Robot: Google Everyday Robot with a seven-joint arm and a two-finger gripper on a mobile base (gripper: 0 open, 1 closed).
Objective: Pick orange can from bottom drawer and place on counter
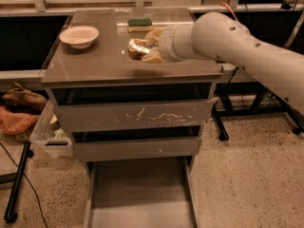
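Camera view, taken left to right. Well off to the gripper's left: a white bowl (79, 36), sitting on the tabletop (95, 63) and clear of everything else. Just off the gripper's tips: the orange can (135, 49), crinkled and shiny, low over the middle of the tabletop or already resting on it; cannot say which. Then the gripper (148, 46) itself, closed around the orange can with one finger on the far side and one on the near side, nothing else in its hold. Just behind it, toward the back edge: a green-and-yellow sponge (140, 24), near but not touching. Off to its right: the white arm (228, 37), reaching in across the tabletop's right edge. Far below: the bottom drawer (142, 208), pulled open, floor bare.

Judged as the placing step, close to release.

Risks from here: opening before the orange can is seated, hence a short drop and a roll toward the front edge; a crumpled wall catching on a finger and dragging along on retreat; brushing the sponge if backing out rearward.

Long axis apparently lying flat, pointing away from the gripper toward the bowl, though hard to fix given the crumpling.
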